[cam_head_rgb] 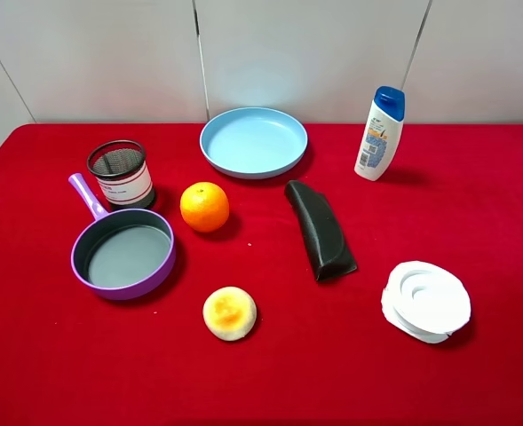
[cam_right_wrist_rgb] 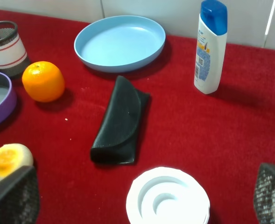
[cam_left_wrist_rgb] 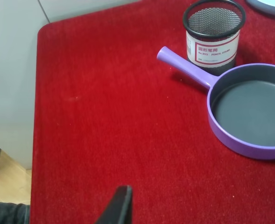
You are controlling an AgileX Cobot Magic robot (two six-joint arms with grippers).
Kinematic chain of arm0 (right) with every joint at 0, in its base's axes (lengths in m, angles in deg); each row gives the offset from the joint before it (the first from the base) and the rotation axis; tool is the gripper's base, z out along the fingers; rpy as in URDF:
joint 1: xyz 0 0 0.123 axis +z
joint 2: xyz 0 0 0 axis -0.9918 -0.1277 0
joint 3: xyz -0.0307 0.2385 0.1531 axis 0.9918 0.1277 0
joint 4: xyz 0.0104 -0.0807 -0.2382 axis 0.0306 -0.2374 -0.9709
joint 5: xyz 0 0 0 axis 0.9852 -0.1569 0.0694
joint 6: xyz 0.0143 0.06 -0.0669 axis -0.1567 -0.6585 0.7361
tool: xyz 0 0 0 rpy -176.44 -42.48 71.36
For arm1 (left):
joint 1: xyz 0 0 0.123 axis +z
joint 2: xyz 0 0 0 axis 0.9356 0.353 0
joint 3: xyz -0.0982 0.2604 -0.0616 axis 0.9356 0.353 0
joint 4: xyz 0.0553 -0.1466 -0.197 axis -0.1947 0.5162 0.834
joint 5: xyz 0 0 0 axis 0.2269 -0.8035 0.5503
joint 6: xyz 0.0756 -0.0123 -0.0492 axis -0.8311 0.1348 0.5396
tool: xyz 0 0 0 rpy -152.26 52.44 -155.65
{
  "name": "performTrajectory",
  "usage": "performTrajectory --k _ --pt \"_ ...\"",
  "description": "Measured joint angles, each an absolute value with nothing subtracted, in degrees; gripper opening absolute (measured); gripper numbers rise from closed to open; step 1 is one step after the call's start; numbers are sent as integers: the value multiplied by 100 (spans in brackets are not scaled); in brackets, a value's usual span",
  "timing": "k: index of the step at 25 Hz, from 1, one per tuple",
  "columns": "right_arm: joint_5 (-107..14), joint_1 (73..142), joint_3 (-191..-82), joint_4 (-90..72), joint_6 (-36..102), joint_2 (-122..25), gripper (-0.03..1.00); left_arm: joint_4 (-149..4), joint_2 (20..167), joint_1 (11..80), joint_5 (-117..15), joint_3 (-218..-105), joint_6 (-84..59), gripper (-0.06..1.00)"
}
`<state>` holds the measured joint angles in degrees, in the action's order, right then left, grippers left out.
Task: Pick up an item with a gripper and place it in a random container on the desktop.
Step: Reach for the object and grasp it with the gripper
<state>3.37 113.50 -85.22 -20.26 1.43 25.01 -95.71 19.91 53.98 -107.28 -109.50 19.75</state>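
Nothing done yet; the black case (cam_head_rgb: 320,229) lies untouched on the red bench (cam_head_rgb: 474,213), near the bare blue plate (cam_head_rgb: 253,142); the right gripper (cam_right_wrist_rgb: 142,198) hangs back, jaws released and wide; of the left gripper (cam_left_wrist_rgb: 118,207) I cannot tell; grasping, lifting and placing are all left.

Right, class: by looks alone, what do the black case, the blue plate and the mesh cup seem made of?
Case: matte, leather-like, probably soft; dull black skin with a folded flap. Plate: plastic or glazed ceramic, cannot tell which; smooth, even blue with a soft sheen. Cup: fine black mesh, likely metal; you see through its wall above a paper label.
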Motion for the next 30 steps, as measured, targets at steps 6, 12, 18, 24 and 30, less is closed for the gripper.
performTrajectory --k 6,12,18,24,30 --pt "337 11350 -8522 -2026 143 2501 69 -9571 1991 5398 -10728 -10950 1975 94" --pt "337 11350 -8522 -2026 143 2501 69 -9571 1991 5398 -10728 -10950 1975 94" --pt "337 11350 -8522 -2026 143 2501 69 -9571 1991 5398 -10728 -10950 1975 94" --pt "337 11350 -8522 -2026 143 2501 69 -9571 1991 5398 -10728 -10950 1975 94" --pt "337 11350 -8522 -2026 143 2501 69 -9571 1991 5398 -10728 -10950 1975 94"
